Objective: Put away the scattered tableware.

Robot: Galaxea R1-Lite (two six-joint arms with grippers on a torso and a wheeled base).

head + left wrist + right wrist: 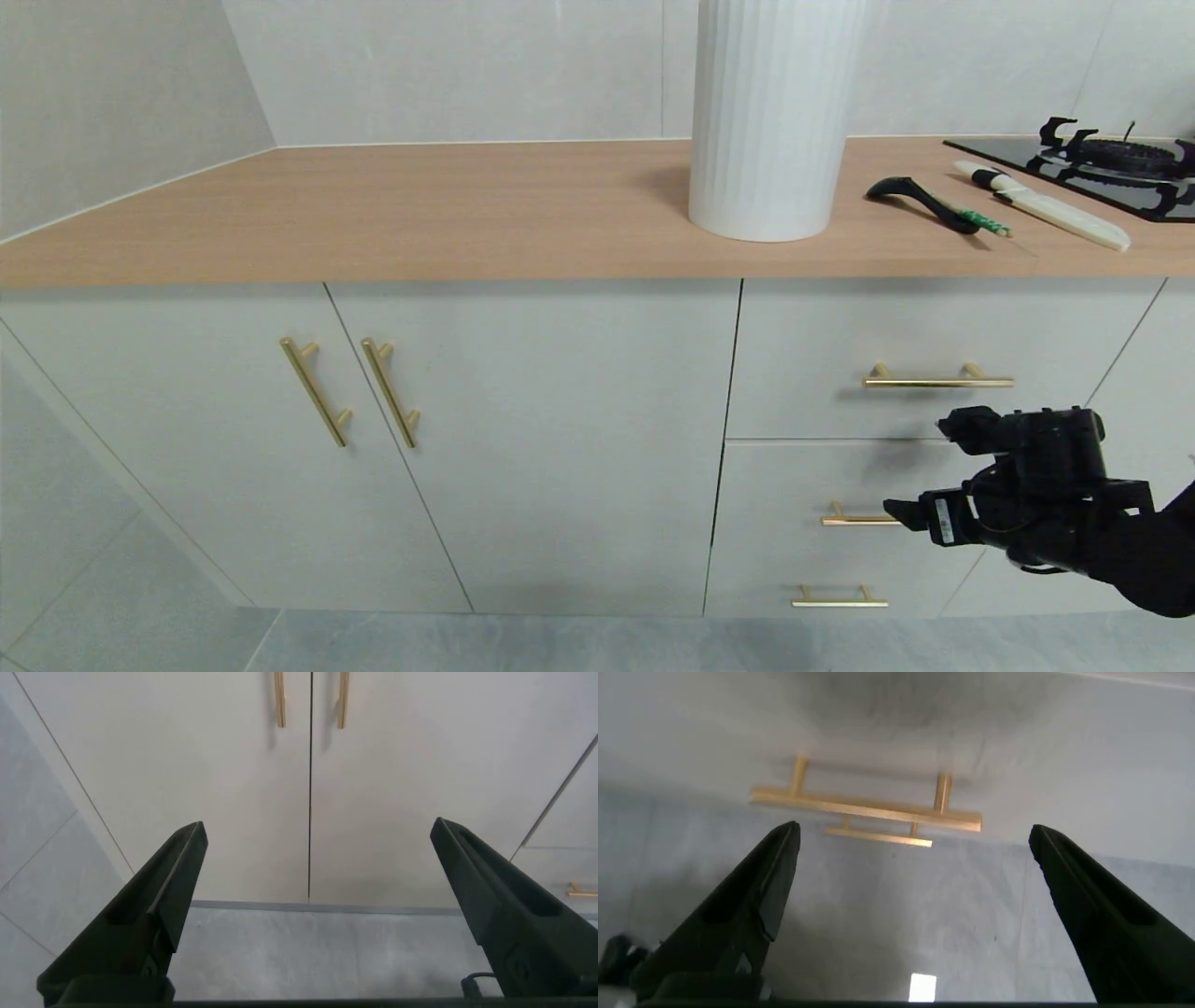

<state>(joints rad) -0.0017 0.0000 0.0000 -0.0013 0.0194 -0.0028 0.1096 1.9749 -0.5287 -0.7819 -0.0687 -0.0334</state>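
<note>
On the wooden counter (420, 215), right of a tall white ribbed container (766, 121), lie a black spoon (920, 201), a thin green-handled utensil (987, 223) and a white knife (1050, 207). Well below them my right gripper (927, 469) hangs open in front of the drawers, just right of the middle drawer's gold handle (854, 518). The right wrist view has that handle (868, 812) ahead between the open fingers (766, 896). My left gripper (318, 859) is open and holds nothing, facing the double cabinet doors (310, 784) low above the floor.
A black hob (1111, 168) sits at the counter's far right. The drawer stack has a top handle (938, 381) and a bottom handle (840, 600). Two cabinet doors at left carry vertical gold handles (316, 390). Grey floor (560, 644) runs below.
</note>
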